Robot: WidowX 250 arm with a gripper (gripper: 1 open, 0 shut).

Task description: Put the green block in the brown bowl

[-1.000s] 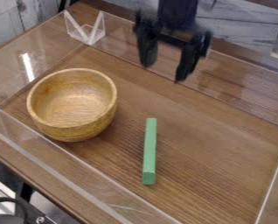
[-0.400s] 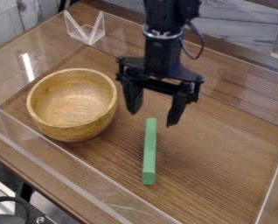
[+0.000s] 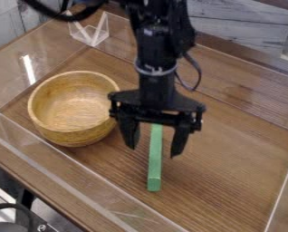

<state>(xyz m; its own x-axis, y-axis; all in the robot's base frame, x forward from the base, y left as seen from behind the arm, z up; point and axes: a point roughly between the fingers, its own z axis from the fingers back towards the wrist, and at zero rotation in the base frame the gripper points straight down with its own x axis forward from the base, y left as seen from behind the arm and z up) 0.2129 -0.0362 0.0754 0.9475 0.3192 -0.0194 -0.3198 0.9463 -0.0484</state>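
Covering the upper end of the green block (image 3: 154, 164), the gripper (image 3: 157, 139) is seen with jaws spread wide, the block lying between them on the table (image 3: 231, 136), beside the brown bowl (image 3: 74, 107)

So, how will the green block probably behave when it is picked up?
The green block looks straight and rigid, so it likely will not bend. Its flat faces suggest it will not roll on the table. Being long and slim, it may tilt if the open gripper closes far from its middle.
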